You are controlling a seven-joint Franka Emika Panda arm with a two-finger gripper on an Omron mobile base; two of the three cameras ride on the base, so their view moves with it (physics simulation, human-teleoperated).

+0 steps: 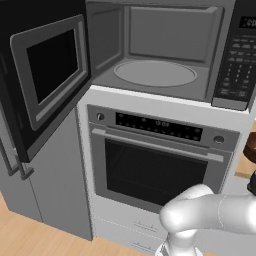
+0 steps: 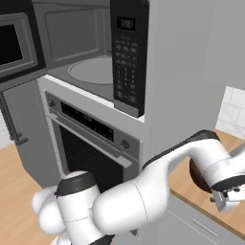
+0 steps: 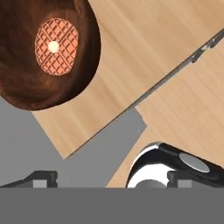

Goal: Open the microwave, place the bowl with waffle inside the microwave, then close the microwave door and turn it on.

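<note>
Now: gripper [image 3: 111, 179] hovers over counter w/ fingers spread wide, holding nothing.
Hand view: the two dark fingertips [image 3: 41, 178] sit far apart at the bottom edge, touching nothing; the bowl [image 3: 26, 83] with waffle [image 3: 57, 46] rests on the wooden counter [image 3: 144, 52], up and to the left, apart from them. Microwave door [image 1: 47, 75] is swung fully open to the left, microwave [image 1: 160, 50] cavity and turntable bare. In right base view the wrist probably hides most of the bowl.

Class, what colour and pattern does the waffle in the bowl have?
Orange-brown with a grid pattern and a pale centre dot; the waffle shows best in the hand view.
</note>
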